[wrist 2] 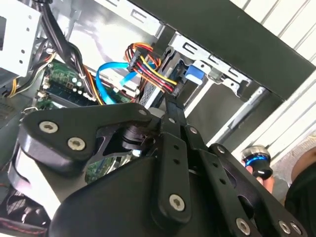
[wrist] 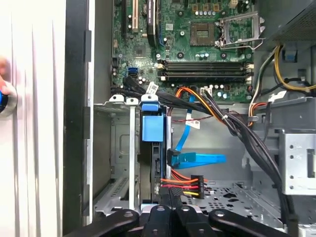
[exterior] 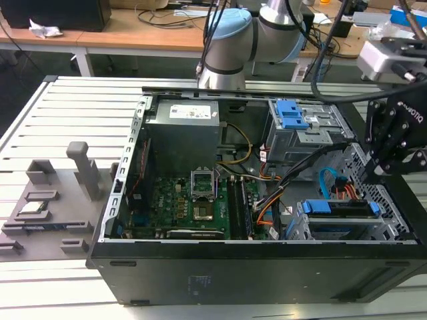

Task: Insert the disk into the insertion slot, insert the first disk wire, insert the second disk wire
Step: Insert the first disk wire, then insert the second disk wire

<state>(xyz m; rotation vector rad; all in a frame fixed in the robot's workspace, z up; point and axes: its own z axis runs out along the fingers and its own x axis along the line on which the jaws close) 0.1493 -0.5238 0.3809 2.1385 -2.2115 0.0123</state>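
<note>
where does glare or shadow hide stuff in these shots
Exterior view: even light, but the computer case goes almost black on its near side; second wrist view: the gripper is a dark mass against a washed-out inner wall; first wrist view: the slatted table glares white, the disk stays well lit.

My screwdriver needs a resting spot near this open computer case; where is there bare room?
Bare white slatted table lies between the grey plastic fixture and the table's far edge. Around the blue-framed silver disk, the blue flat cable, red-yellow wires and black gripper crowd the grey perforated cage.
</note>
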